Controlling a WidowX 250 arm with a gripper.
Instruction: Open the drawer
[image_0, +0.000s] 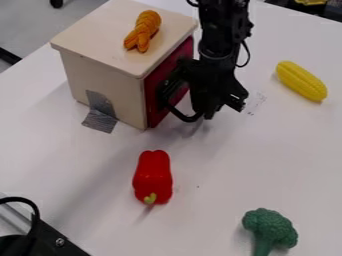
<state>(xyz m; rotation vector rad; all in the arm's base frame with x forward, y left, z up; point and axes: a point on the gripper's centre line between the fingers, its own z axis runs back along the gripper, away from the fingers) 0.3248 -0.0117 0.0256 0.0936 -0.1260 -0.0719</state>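
Note:
The black gripper (210, 106) hangs low over the table, right beside the drawer front, pointing down. A wooden box holds the drawer, whose dark red front (155, 95) faces right and looks flush with the box. From this front a black curved handle (182, 116) sticks out, its lower end close to the gripper. Whether the gripper touches the handle cannot be told. The arm and gripper hide part of the drawer front and the handle's far side.
An orange knotted toy (142, 31) lies on the box top (100, 35). Grey tape (101, 112) joins the box to the white table (207, 200). Around it lie a red pepper (153, 175), green broccoli (270, 229) and yellow corn (301, 81). Black hardware (37, 240) stands at lower left.

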